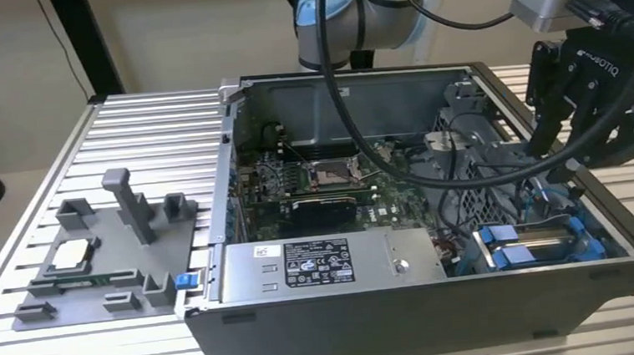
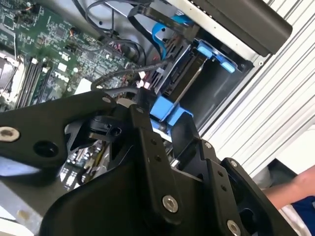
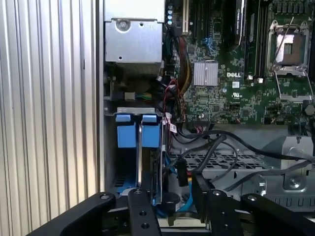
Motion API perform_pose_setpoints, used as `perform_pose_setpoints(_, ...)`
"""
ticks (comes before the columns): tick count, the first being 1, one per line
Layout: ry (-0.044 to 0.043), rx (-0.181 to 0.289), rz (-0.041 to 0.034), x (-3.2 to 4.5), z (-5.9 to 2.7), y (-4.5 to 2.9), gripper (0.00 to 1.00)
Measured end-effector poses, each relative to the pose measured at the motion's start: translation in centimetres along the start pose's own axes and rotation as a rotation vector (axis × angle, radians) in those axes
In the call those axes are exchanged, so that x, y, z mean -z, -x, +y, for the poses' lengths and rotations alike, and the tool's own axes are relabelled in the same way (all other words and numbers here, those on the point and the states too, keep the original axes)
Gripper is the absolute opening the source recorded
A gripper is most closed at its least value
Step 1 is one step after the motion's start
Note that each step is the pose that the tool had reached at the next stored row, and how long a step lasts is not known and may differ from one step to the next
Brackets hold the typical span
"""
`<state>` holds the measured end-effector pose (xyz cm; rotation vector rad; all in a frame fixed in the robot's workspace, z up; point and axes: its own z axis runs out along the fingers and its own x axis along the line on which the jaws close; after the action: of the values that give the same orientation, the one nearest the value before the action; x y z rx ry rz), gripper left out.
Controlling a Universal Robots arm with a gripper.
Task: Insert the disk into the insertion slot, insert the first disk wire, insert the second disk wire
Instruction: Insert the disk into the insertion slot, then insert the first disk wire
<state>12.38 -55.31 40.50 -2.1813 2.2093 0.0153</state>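
We find the disk [image 1: 523,253] standing on edge in the drive cage [image 1: 590,246], at the near corner of the computer case [image 1: 417,321] on the exterior view's right. Its bright blue carrier shows most. In the first wrist view two blue tabs sit side by side, with a thin silver edge running down between them.

The open case also holds a green motherboard [image 1: 317,177] towards the far side. A silver power supply [image 1: 323,265] with a white label lies along the near wall, just beside the cage. Black and blue cables [image 3: 206,152] trail past the cage, but we cannot tell whether any of them is plugged into the disk.

On the slatted table [image 1: 146,131], to the exterior view's left of the case, a grey fixture tray [image 1: 36,313] carries a small square part [image 1: 71,255].

The gripper [image 1: 556,165] hangs over the cage, apart from the disk. Its black fingers [image 3: 140,211] stand spread, and we see nothing held between them. A person's hand [image 2: 293,189] shows past the table edge in the second wrist view.
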Motion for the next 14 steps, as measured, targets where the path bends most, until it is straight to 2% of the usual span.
perform_pose_setpoints(5,-0.0009,0.0,0.0,-0.34,0.35,0.44,1.0)
perform_pose_setpoints(14,-0.003,0.002,-0.0001,-0.94,0.57,0.67,1.0)
